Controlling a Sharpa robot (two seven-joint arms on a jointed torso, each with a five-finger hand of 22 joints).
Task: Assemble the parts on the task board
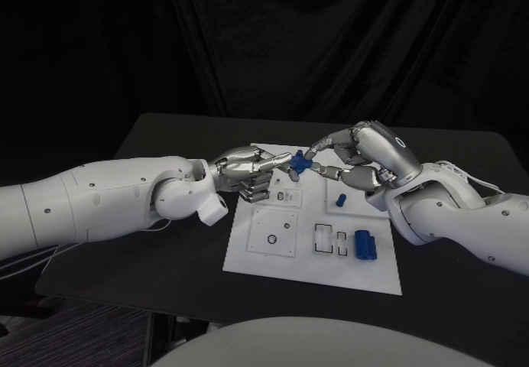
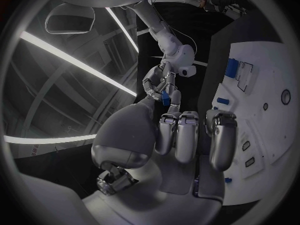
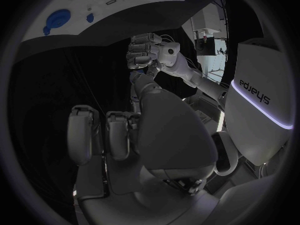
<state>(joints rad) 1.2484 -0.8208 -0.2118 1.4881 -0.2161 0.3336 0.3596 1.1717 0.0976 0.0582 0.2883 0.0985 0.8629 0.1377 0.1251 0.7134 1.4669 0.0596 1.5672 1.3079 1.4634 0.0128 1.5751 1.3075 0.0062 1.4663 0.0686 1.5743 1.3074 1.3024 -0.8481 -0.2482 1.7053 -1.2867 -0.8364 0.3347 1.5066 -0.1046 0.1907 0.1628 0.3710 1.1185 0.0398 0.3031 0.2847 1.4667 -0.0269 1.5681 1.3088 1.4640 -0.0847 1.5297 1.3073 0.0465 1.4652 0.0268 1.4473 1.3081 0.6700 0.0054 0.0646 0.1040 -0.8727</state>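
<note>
A small blue part [image 1: 297,162] hangs above the far end of the white task board [image 1: 314,264], between my two hands. My left hand [image 1: 248,168] reaches in from the left and pinches it at its fingertips. From the right, my right hand [image 1: 358,157] closes its fingers round the same part. In the left wrist view the blue part [image 2: 165,99] sits in the right hand's [image 2: 159,82] curled fingers, just beyond my left hand [image 2: 181,135]. Seen from the right wrist, the blue part [image 3: 139,77] lies under the left hand [image 3: 147,52], past my right hand [image 3: 137,135].
On the board a blue block [image 1: 365,246] lies at its near right and a small blue piece [image 1: 342,200] stands mid-right. Several empty slots [image 1: 276,238] mark its surface. The black table [image 1: 165,260] surrounds the board.
</note>
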